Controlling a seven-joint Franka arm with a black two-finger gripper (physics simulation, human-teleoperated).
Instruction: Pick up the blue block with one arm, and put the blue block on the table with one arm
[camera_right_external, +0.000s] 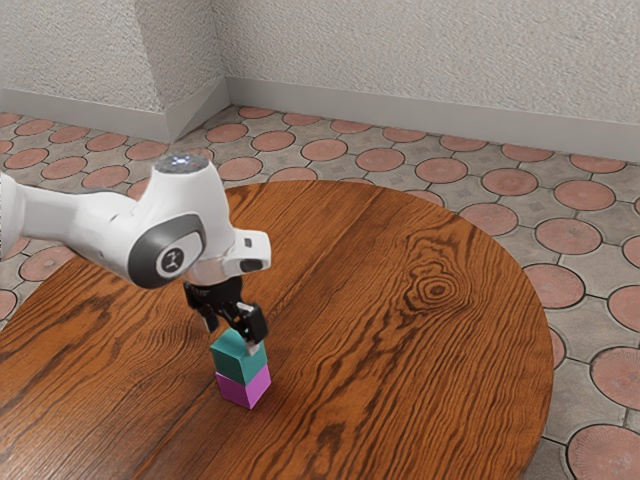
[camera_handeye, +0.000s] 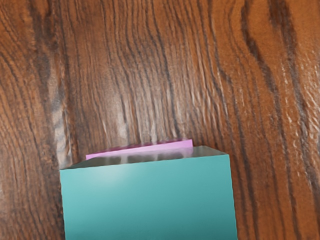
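Wooden table (camera_right_external: 400, 350) under pink block (camera_right_external: 234, 389). Gripper (camera_right_external: 232, 338) above pink block, jaws apart, nothing clamped. Blue block (camera_right_external: 230, 363) stacked on pink block. Step, as judged: pick-up, pre-grasp. Next: straddle blue block, close, lift clear, set down beside pink block.

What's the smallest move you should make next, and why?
I'd probably ease the gripper down slightly, centered over the teal block, before closing. The fingers stand apart near its top, and it rests on the purple block rather than on the table, so a shallow grip should spare the lower one.
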